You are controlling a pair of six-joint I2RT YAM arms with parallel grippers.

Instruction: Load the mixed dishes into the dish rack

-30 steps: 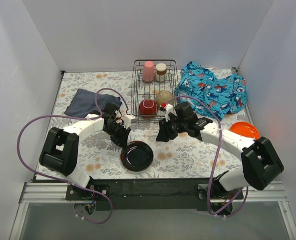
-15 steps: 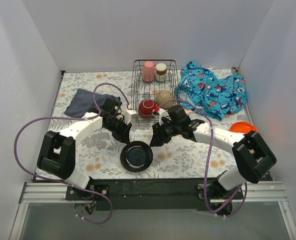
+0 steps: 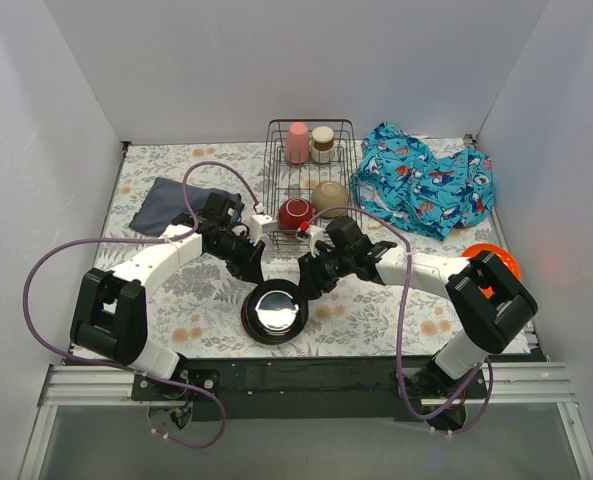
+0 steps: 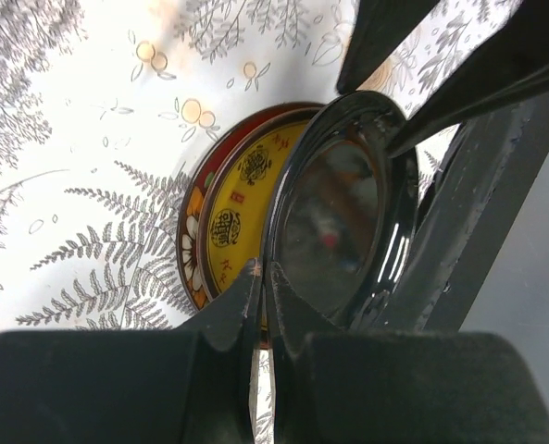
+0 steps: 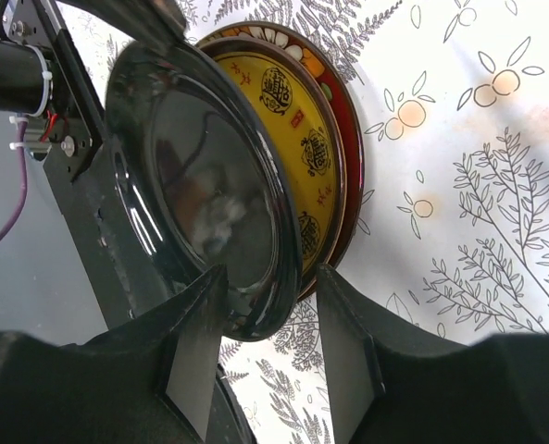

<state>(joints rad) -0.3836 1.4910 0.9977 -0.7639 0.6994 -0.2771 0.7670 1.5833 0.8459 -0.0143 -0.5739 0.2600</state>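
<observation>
A dark glossy plate [image 3: 274, 312] sits near the table's front centre, lifted slightly over a yellow-brown plate [image 4: 237, 217] with a red rim. My left gripper [image 3: 253, 268] is shut on the dark plate's rim, as the left wrist view [image 4: 260, 271] shows. My right gripper [image 3: 307, 281] is open, its jaws on either side of the dark plate's [image 5: 200, 185] opposite rim [image 5: 269, 287] without closing. The dish rack [image 3: 272, 160] at the back centre holds a pink cup [image 3: 297, 142], a metallic cup [image 3: 322, 143], a tan bowl [image 3: 329, 196] and a dark red bowl [image 3: 296, 214].
An orange plate [image 3: 491, 260] lies at the right edge, partly behind my right arm. A blue patterned cloth [image 3: 426, 190] lies right of the rack. A dark navy cloth [image 3: 181, 205] lies left of it. White walls enclose the table.
My right gripper has moved left and down to the dark plate's rim. My left gripper has lifted the plate slightly.
</observation>
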